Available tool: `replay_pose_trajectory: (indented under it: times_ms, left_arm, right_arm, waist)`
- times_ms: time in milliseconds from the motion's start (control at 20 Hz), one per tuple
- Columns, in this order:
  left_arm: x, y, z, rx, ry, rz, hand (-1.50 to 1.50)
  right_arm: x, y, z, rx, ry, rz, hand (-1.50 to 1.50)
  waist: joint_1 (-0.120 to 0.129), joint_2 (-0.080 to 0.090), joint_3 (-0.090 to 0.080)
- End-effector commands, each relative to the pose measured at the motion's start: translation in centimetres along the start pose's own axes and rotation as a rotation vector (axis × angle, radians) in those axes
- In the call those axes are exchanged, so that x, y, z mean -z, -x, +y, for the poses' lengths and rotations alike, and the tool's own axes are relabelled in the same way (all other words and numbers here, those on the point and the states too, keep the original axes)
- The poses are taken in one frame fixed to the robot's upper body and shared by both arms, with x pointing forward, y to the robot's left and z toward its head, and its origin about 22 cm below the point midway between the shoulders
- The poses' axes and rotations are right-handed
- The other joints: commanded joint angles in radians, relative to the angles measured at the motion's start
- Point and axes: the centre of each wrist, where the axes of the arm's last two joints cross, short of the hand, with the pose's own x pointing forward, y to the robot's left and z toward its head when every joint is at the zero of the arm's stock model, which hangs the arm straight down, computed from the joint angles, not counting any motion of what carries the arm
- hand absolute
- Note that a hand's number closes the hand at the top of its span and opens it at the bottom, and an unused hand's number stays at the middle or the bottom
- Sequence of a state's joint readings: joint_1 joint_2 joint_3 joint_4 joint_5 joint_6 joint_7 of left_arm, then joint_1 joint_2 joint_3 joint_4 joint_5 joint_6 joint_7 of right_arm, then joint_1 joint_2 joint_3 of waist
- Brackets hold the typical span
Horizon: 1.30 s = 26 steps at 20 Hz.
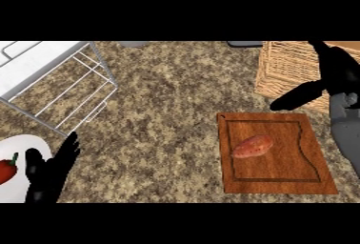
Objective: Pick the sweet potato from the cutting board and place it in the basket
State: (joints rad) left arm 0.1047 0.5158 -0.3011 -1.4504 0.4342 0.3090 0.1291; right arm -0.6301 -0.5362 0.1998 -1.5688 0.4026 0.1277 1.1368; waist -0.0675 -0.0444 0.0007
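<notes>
The potato (pixel 253 146) lies on the board (pixel 281 183), its long axis tilted up to the right. The right hand (pixel 341 76) is nearer, above-right of it by the basket (pixel 288 66), fingers apart. The left hand (pixel 51 174) rests open, well apart.

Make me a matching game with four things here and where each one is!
Things:
1. reddish-orange sweet potato
2. tan woven wicker basket
3. red pepper
4. white wire rack

Places:
A. on the round white plate
B. at the far left
C. on the brown wooden cutting board
D. at the far right, behind the board

Pairs: 1-C, 2-D, 3-A, 4-B
</notes>
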Motion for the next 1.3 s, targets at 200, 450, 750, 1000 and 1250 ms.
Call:
replay_pose_trajectory:
  times_ms: [200, 450, 750, 1000, 1250]
  left_arm:
    - [-1.1, 3.0, 0.3, 0.002, -0.006, 0.143, 0.0]
    - [-0.9, 2.7, 0.4, -0.009, 0.001, 0.141, 0.0]
    - [-1.0, 2.5, -0.8, 0.009, 0.022, 0.11, 0.0]
    - [0.2, 1.6, -0.5, 0.0, 0.021, 0.096, 0.0]
    - [0.4, 1.7, 0.1, 0.008, 0.042, 0.107, 0.0]
  right_arm:
    - [-3.6, -0.8, -3.3, -0.129, -0.117, 0.136, -1.5]
    - [-4.9, 0.7, -3.9, -0.095, -0.12, 0.13, -1.5]
    - [-5.9, 2.4, -2.7, -0.043, -0.132, 0.142, -1.5]
    - [-7.0, 3.3, 0.0, -0.031, -0.119, 0.149, -1.5]
    - [-5.6, 4.5, 0.8, -0.077, -0.125, 0.228, -1.5]
  waist:
    - [-0.01, 0.012, -0.008]
    - [-0.002, 0.022, -0.006]
    - [0.018, 0.029, -0.005]
    - [0.033, 0.037, -0.004]
    - [0.045, 0.042, -0.004]
